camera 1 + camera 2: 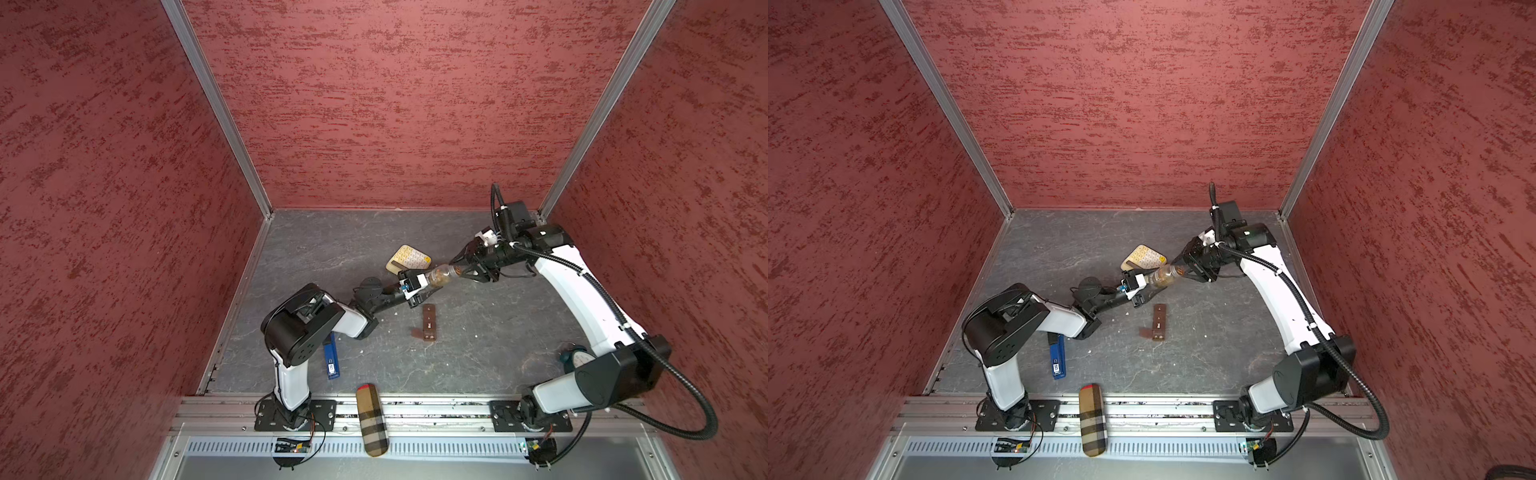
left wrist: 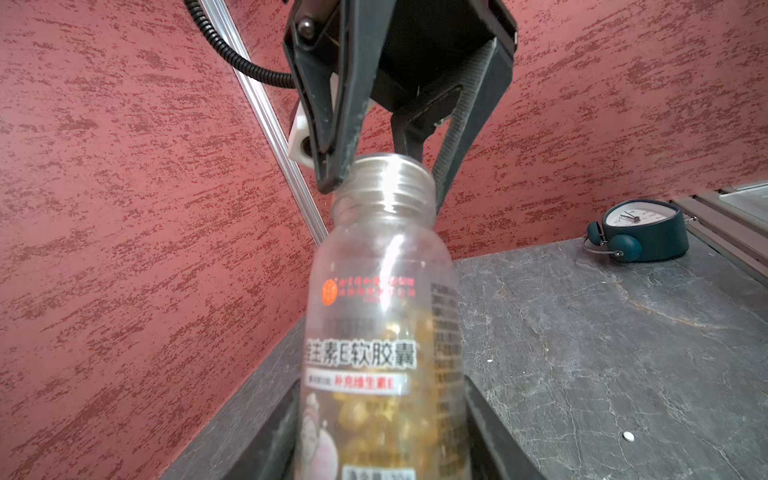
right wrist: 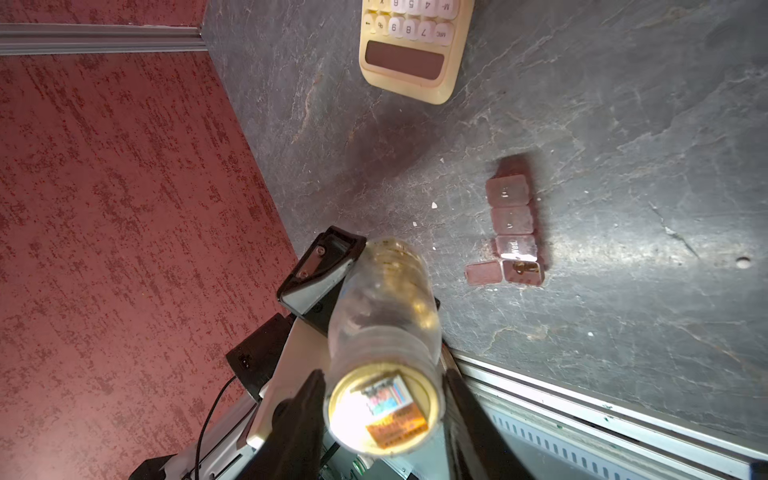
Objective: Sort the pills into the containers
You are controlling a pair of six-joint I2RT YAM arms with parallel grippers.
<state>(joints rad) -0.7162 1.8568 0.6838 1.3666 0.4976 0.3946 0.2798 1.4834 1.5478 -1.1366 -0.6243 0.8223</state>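
Note:
A clear amber bottle of golden capsules hangs nearly level above the table, its threaded neck bare of a cap. My left gripper is shut on its body. My right gripper flanks the neck, with a sliver of gap at one finger. The containers, a dark brown strip box, lie in front of the bottle. Its end lid is flipped open. A white pill and small white bits lie on the slate.
A cream calculator lies just behind the bottle. A blue flat object lies by the left arm. A plaid case lies across the front rail. A teal clock stands under the right arm. Red walls close three sides.

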